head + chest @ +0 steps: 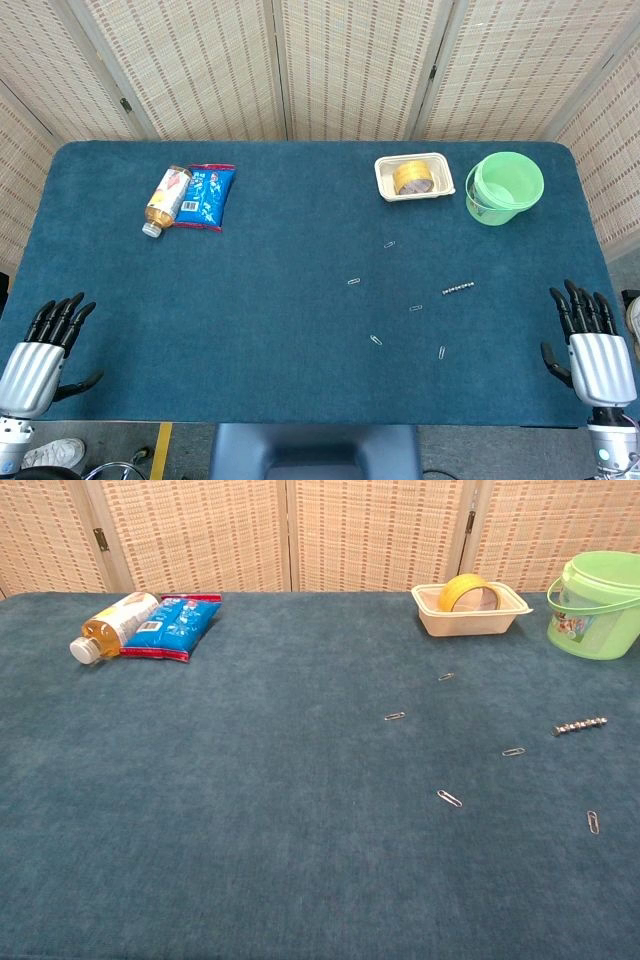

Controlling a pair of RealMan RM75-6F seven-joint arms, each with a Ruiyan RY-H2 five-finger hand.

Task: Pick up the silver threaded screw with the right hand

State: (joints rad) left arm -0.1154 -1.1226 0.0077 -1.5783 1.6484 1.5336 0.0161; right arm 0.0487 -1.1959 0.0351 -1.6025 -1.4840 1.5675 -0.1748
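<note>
One silver threaded screw [457, 289] flat on counter [300, 350], paperclip [416, 308] near. Right hand [590, 345] empty, fingers apart, well short. Approach from above; pinch across shaft.

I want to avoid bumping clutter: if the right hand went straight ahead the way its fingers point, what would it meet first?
Probably the green bucket: the right hand points toward it, passing right of the silver threaded screw. Depth is uncertain.
</note>
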